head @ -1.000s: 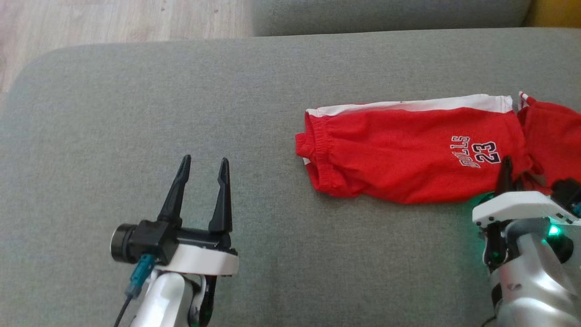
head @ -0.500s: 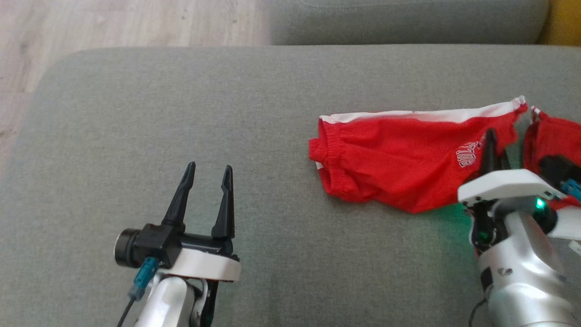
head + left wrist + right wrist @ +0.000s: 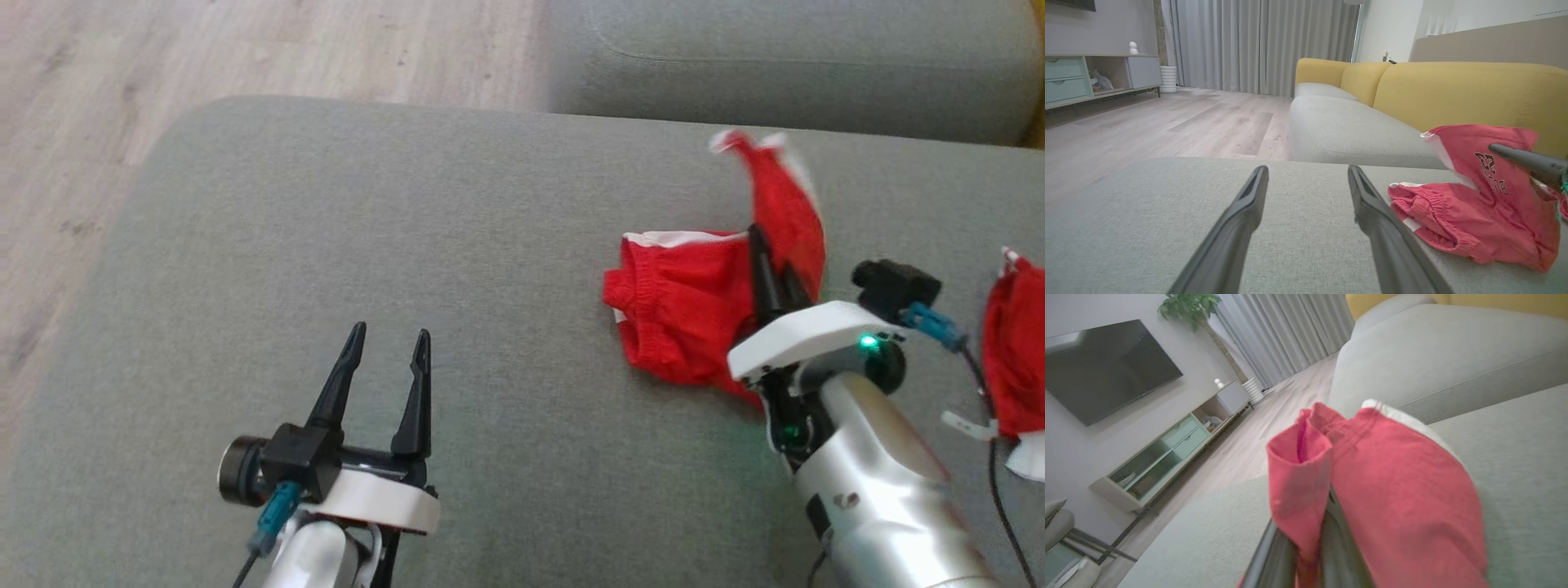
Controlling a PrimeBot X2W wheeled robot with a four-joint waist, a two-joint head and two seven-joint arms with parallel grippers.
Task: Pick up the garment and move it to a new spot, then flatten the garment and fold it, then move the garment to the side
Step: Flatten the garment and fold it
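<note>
Left gripper (image 3: 391, 331) at lower left, fingers spread apart and empty, hovering above grey woven sofa cushion (image 3: 367, 188). Further right, red mesh sports shorts with white side stripe (image 3: 678, 302), stretched flat a second ago, now bunched on the cushion's right half, printed leg end hoisted and swung leftward over the waistband by right gripper (image 3: 770, 249), clamped tight on that fabric. Hard to tell which stage is under way, whether flattening is done and folding begun; red cloth at far right edge (image 3: 1012, 359) is a separate garment.
</note>
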